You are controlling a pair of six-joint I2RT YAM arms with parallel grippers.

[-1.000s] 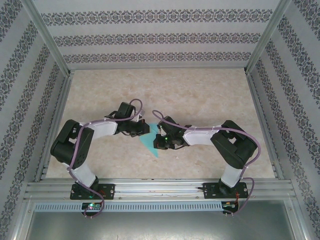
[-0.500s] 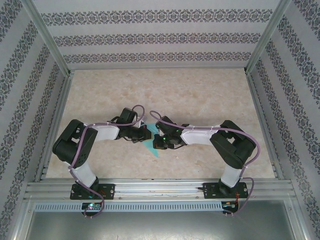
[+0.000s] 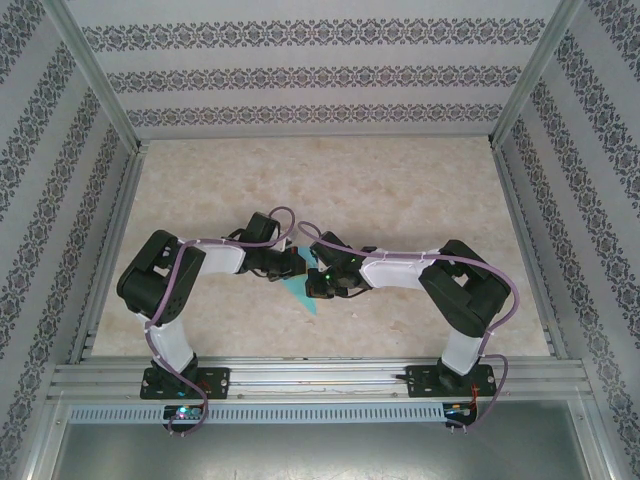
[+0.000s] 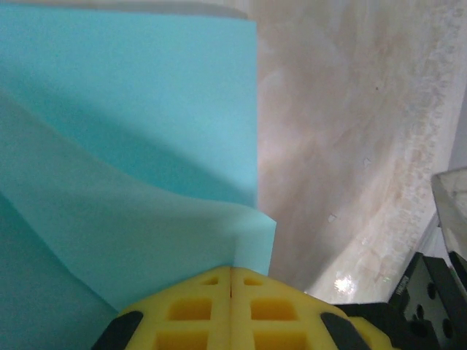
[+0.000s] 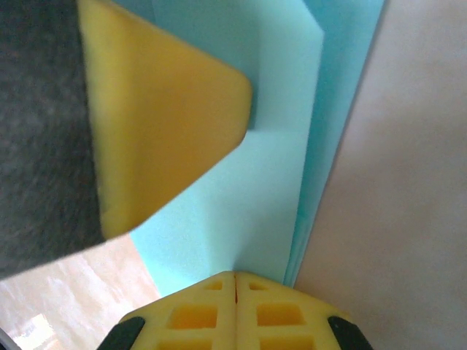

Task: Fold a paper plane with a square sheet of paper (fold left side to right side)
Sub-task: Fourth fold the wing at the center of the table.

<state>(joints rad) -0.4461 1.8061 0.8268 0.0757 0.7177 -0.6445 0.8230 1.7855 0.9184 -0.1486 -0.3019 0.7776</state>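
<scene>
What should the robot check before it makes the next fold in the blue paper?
1. Left gripper shut, its tips on the blue paper: ok.
2. Right gripper shut, its tips on the paper: ok.
3. Paper lies on the table between the arms: ok.
4. Layers flat: not ok, one flap bulges up in the left wrist view.
5. Folded edges line up: cannot tell.

- The table (image 3: 400,190) is a pale, marbled beige surface.
- A folded turquoise paper plane (image 3: 303,296) lies on it, nearer its near edge.
</scene>
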